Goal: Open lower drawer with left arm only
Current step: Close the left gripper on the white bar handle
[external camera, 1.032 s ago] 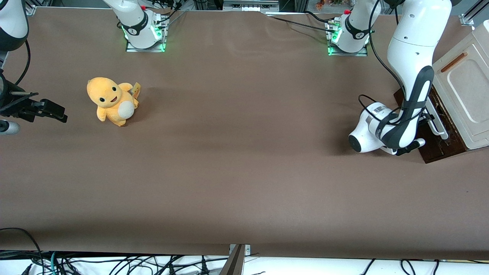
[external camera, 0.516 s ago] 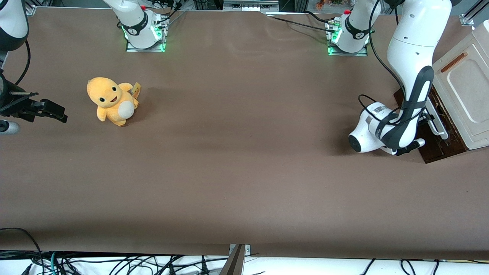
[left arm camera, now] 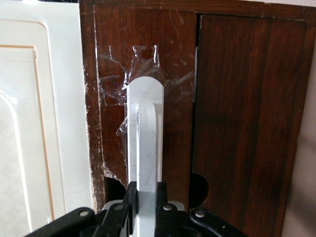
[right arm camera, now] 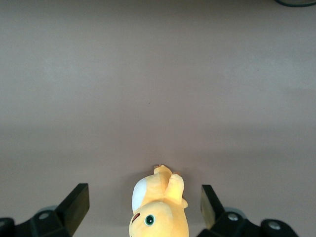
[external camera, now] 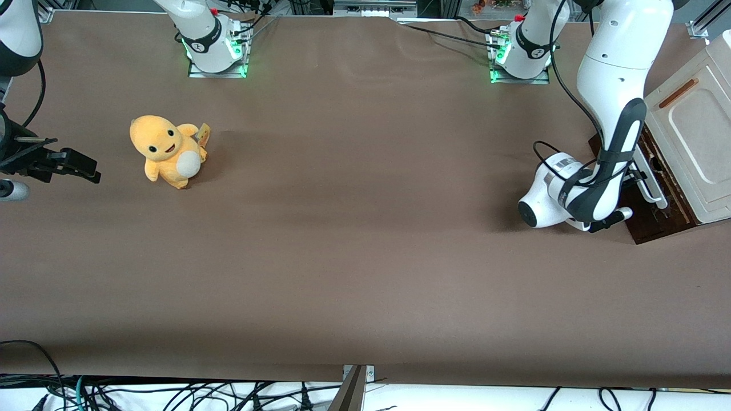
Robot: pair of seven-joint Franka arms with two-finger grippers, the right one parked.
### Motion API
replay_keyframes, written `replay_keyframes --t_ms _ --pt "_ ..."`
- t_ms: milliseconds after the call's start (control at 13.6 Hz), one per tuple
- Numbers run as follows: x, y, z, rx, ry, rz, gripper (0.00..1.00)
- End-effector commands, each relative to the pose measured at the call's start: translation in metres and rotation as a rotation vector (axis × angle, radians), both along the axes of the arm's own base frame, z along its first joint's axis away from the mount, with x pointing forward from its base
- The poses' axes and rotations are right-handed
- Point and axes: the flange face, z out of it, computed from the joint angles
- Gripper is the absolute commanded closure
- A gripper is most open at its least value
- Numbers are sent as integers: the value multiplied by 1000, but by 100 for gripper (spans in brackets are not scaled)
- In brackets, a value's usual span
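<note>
The lower drawer [left arm camera: 173, 64] shows its dark brown front, with a white bar handle [left arm camera: 144, 143] fixed on it under clear tape. My left gripper [left arm camera: 146, 190] is shut on that handle, one black finger [left arm camera: 129, 197] pressed against each side of the bar. In the front view the left arm [external camera: 611, 74] reaches down at the working arm's end of the table. Its wrist covers the gripper in front of the drawer front [external camera: 657, 220]. Part of the handle [external camera: 657, 191] shows beside the wrist.
The drawer belongs to a cabinet with a pale cream top panel [external camera: 697, 131] at the table's edge. A second dark wood panel [left arm camera: 247, 123] lies beside the gripped one. An orange plush toy [external camera: 167, 150] sits toward the parked arm's end.
The left arm's wrist has shifted a little toward the parked arm's end of the table, still holding the handle. The plush toy has not moved.
</note>
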Motion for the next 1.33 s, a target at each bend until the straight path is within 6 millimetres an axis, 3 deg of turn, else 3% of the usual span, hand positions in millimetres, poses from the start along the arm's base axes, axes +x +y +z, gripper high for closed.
replay_keyframes --t_ms 0,1253 --pt "3 -13 11 3 -29 7 88" --pt "1 -51 19 -21 -17 38 88"
